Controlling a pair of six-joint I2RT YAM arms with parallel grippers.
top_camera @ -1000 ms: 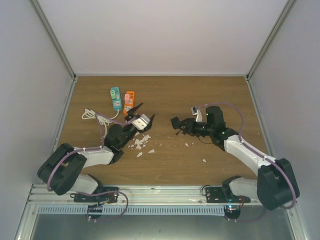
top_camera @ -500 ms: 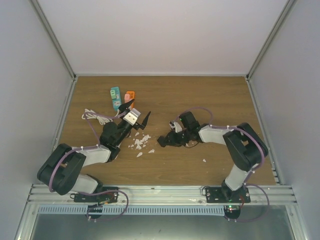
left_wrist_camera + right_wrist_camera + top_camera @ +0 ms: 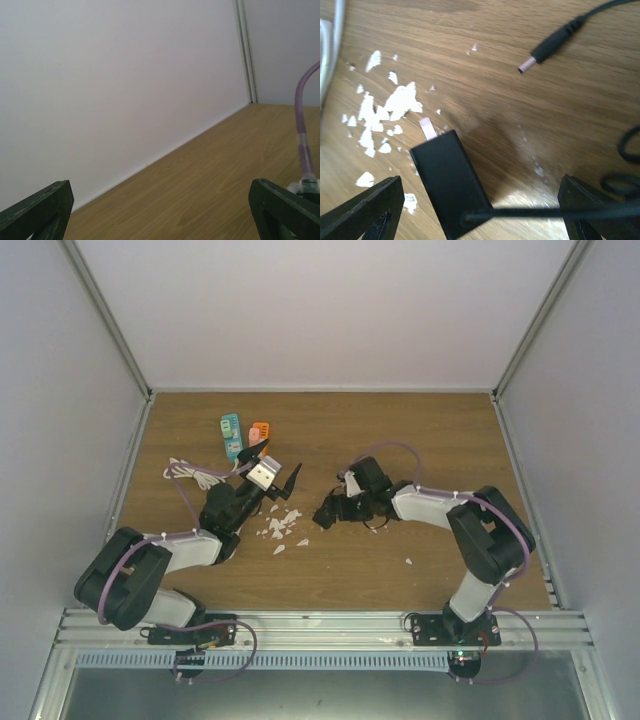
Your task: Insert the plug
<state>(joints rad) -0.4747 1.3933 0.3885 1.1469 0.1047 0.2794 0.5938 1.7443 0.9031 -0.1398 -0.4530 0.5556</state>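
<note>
Right wrist view: the black rectangular adapter plug [image 3: 451, 182] lies flat at lower centre. Its thin black cord [image 3: 520, 215] crosses the bottom of the frame, so closing here might pinch the cord or seize the body skewed. My right gripper [image 3: 480, 192] is spread wide, with the plug between the fingers and clear of both.

Top view: the teal power strip [image 3: 232, 436] and orange power strip [image 3: 259, 430] sit upper left, well apart from the plug. Crooked prongs could shove them.

Left wrist view: my left gripper [image 3: 160, 210] gapes fully, holding nothing.
</note>
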